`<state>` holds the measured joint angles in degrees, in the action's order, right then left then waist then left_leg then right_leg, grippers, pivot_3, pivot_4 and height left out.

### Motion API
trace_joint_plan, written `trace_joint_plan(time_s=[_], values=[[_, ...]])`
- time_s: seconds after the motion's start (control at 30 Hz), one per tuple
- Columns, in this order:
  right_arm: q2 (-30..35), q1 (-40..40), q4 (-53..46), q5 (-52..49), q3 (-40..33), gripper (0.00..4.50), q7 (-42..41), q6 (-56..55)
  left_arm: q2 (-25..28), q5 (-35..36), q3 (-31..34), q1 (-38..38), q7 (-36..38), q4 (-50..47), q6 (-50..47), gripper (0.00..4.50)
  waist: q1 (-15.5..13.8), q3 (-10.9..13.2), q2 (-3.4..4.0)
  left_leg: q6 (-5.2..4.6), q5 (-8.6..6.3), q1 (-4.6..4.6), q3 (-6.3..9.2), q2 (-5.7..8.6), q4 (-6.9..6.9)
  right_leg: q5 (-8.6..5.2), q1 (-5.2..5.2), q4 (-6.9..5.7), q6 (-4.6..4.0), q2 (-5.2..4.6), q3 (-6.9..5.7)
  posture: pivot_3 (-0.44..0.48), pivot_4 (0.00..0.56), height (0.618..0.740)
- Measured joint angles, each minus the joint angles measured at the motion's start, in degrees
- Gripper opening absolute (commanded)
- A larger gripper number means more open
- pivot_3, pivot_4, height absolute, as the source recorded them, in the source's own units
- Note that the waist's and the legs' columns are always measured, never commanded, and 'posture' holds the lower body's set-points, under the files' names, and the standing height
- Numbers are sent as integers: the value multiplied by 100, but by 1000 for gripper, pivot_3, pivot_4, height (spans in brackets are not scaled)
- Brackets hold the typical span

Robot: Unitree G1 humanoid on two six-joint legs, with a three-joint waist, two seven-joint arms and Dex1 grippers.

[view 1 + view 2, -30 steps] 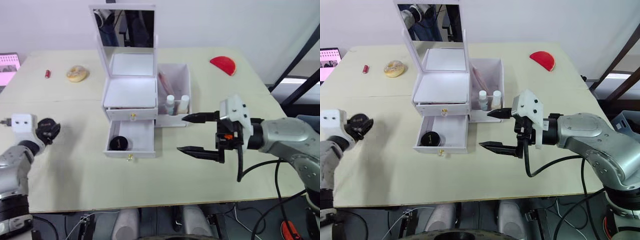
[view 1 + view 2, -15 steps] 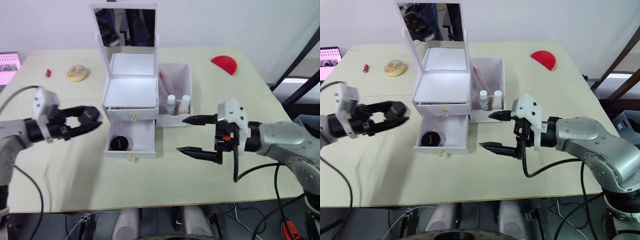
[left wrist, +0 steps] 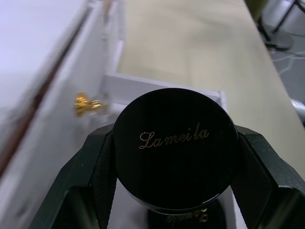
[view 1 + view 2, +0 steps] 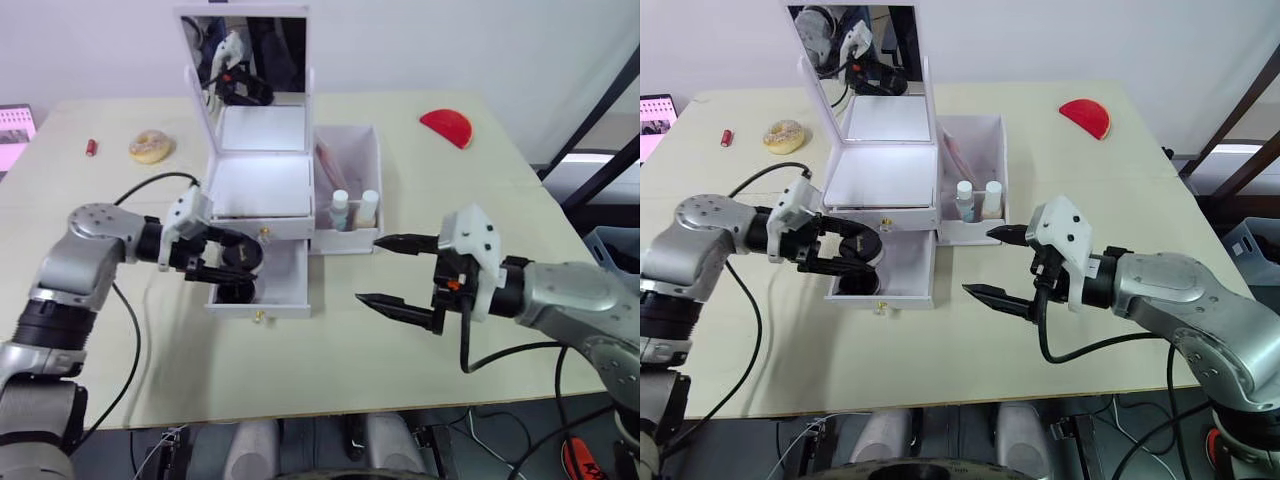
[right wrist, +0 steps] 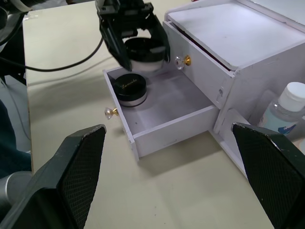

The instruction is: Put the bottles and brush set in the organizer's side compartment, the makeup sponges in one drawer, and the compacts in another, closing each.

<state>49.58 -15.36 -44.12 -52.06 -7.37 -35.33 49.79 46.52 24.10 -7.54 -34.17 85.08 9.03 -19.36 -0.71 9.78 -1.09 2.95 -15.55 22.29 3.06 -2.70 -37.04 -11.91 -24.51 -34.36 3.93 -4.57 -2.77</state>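
Bottles (image 4: pixel 355 208) and what looks like the brush set already stand in the side compartment (image 4: pixel 349 150). One compact (image 5: pixel 129 87) lies in the open lower drawer (image 5: pixel 162 114); the left end effector (image 4: pixel 845 250) pinches a second compact (image 3: pixel 175 145) just above it. The right end effector (image 4: pixel 393 272) hangs spread; that drawer remains to be closed.

Beige table (image 4: pixel 330 370) against plain pale wall (image 4: pixel 450 40); dark frame, possibly window edge, at right (image 4: pixel 600 120)

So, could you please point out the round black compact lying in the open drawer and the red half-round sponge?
Round black compact (image 5: pixel 130 86), right wrist view, lid top.
Red half-round sponge (image 4: pixel 447 128), left eye view, centre.
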Motion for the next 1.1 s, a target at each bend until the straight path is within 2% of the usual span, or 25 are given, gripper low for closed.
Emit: trace_joint_plan(time_s=[0.23, 0.7, 0.77, 0.83, 1.1], values=[[40, 92, -128, -122, -95, 4500, 157, 58, -698, -435, -274, 4, -209, 276, 486, 2685, 0, 0, 0, -1, 0, 0, 3, 0, -7, 1, 4, -4, -1, 1, 0, 0, 150, 739], [118, 90, -173, -286, -211, 4500, 274, 102, -934, -716, -295, 475, -545, 138, 736, 2685, -5, 0, 0, -1, 0, -4, 6, 0, -6, 1, 7, -6, -1, 2, 0, 0, 150, 739], [118, 89, -173, -286, -208, 4500, 279, 102, -939, -716, -295, 476, -540, 124, 731, 3749, -3, 0, 0, -1, 0, -4, 6, 0, -5, 1, 6, -6, -1, 2, 0, 0, 150, 739], [118, 82, -173, -286, -201, 4500, 283, 102, -944, -715, -287, 476, -547, 113, 731, 4472, -3, 0, 0, -1, 0, -4, 6, 0, -4, 1, 6, -6, -1, 2, 0, 0, 150, 739], [116, 66, -174, -283, -122, 4500, 289, 102, -994, -693, -235, 415, -569, 82, 576, 4472, -3, 0, 0, -1, 1, -4, 7, 0, -6, 1, 6, -8, -1, 2, 0, 0, 150, 739]])
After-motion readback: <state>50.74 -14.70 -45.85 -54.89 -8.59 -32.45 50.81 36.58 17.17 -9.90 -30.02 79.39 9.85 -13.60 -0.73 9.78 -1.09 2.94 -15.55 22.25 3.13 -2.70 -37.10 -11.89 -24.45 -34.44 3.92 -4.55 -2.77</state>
